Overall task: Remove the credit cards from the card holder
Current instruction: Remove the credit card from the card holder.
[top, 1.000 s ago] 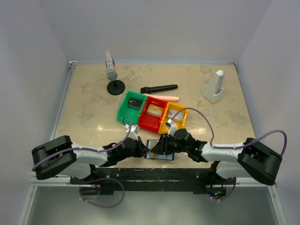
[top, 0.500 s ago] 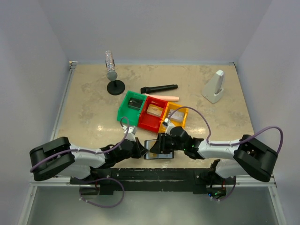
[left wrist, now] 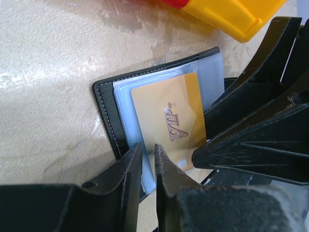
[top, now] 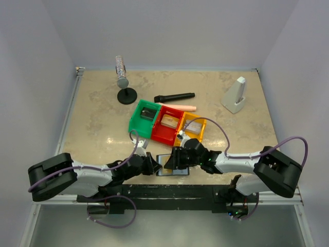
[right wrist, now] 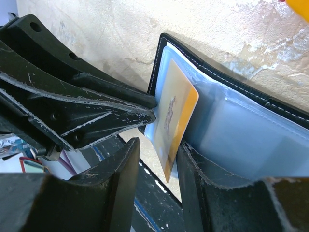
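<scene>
**Gold card partly drawn from the open card holder**

The card holder [top: 165, 167] is laid open at the table's [top: 231, 139] near edge, just before the yellow bin [top: 201, 131]. A gold VIP card [left wrist: 166, 118] is seen partly out of its clear sleeve. The left gripper [left wrist: 148, 147] is held narrowly parted at the sleeve. The right gripper [right wrist: 158, 145] is spread, with the card's corner between its fingers, unpinched.

table [top: 97, 121] | green bin [top: 134, 122], red bin [top: 159, 135], yellow bin [left wrist: 227, 12] lined up touching | black stick [top: 175, 96], pink stick [top: 181, 107] just behind | silver cylinder [top: 121, 69] on stand [top: 127, 95] back-left | white wedge [top: 235, 95] back-right
</scene>
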{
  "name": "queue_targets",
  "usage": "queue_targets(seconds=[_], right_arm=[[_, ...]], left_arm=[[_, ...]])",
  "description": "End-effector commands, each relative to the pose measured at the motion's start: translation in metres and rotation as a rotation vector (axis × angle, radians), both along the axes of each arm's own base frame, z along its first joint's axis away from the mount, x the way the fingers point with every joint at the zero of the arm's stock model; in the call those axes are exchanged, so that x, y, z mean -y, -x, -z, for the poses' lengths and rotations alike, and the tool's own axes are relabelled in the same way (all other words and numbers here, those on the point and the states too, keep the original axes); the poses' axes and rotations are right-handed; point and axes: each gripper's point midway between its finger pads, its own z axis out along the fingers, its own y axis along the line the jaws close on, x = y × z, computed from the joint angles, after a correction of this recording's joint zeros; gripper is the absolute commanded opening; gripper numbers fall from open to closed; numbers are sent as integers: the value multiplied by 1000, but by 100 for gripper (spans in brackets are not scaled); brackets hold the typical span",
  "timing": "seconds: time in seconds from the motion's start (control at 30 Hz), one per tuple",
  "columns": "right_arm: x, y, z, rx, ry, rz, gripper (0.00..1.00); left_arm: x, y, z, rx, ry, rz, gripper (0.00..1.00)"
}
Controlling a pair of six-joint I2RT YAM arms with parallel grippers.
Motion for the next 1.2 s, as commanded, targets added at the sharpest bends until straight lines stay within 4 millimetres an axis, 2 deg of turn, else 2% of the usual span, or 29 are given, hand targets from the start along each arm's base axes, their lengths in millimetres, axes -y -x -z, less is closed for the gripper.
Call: queue_targets(seconds=[0.0, 0.23, 0.53, 0.9, 1.17], right_arm=[[-14, -3, -17, 14, -48, -21, 41], [-16, -2, -17, 11, -55, -30, 41], [-12, -2, -22, 26, -60, -19, 41], [-25, -2, -26, 22, -103, -55, 41], [-24, -3, -28, 23, -101, -49, 41]], left_arm=[[-21, 5, 24, -13, -99, -6, 20], [-22, 5, 24, -13, -93, -10, 0], [-24, 5, 27, -23, -101, -21, 0], [-2, 9, 15, 12, -52, 75, 0], [-4, 8, 16, 13, -55, 67, 0]])
